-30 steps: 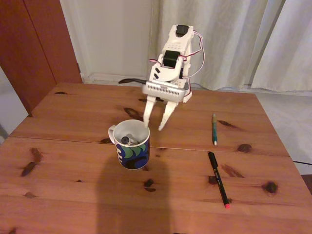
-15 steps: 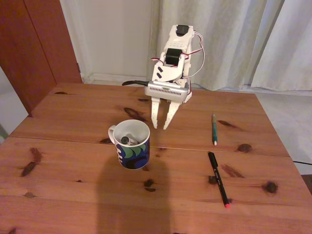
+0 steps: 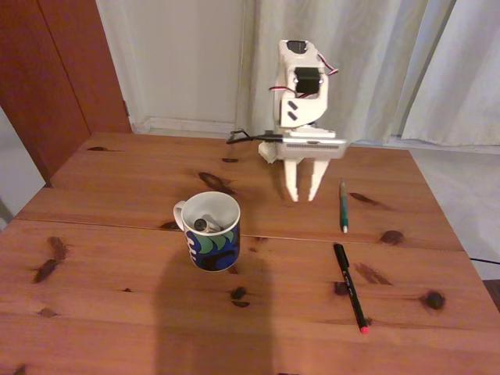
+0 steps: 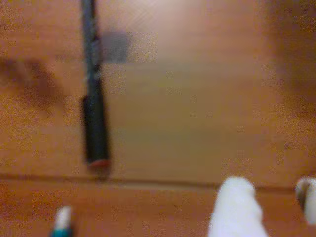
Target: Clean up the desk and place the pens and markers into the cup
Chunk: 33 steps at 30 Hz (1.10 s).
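In the fixed view the white arm stood at the far side of the desk [image 3: 117, 266], its gripper [image 3: 303, 195] pointing down above the wood with the two fingers only narrowly parted and nothing between them. The cup [image 3: 209, 232] sat well to the left of the gripper in that view, upright, handle turned to the left, and the white marker [image 3: 205, 224] lay slanted inside it with a dark end showing down inside the opening. The teal-green pen [image 3: 342, 206] lay flat just to the right of the gripper, running roughly front to back. The black pen [image 3: 350, 287] lay nearer the camera, angled, its pink-red tip at the near end. A black cable [image 3: 248, 137] trailed from the gripper's camera toward the left. The wrist view was blurred; it showed the black pen [image 4: 94, 103] lying across the boards, a light tip of the teal-green pen [image 4: 63, 223] at the bottom edge, and white fingers [image 4: 236, 210] at the lower right.
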Available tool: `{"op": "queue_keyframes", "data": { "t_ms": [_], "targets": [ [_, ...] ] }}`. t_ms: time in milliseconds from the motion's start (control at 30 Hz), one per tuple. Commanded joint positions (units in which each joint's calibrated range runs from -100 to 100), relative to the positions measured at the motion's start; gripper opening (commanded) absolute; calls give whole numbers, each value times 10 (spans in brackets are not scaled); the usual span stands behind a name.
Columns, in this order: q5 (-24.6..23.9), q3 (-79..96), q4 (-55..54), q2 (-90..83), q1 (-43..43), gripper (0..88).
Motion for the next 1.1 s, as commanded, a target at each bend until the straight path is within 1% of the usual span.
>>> {"op": "queue_keyframes", "data": {
  "t_ms": [0, 133, 467, 1000, 1067],
  "targets": [
    [-24, -51, 46, 8, -28, 96],
    [-42, -44, 66, 19, -62, 96],
    [-95, -35, 64, 54, -143, 96],
    [-143, -34, 59, 109, -201, 96],
    [-146, -34, 59, 110, -201, 117]
  ]
}}
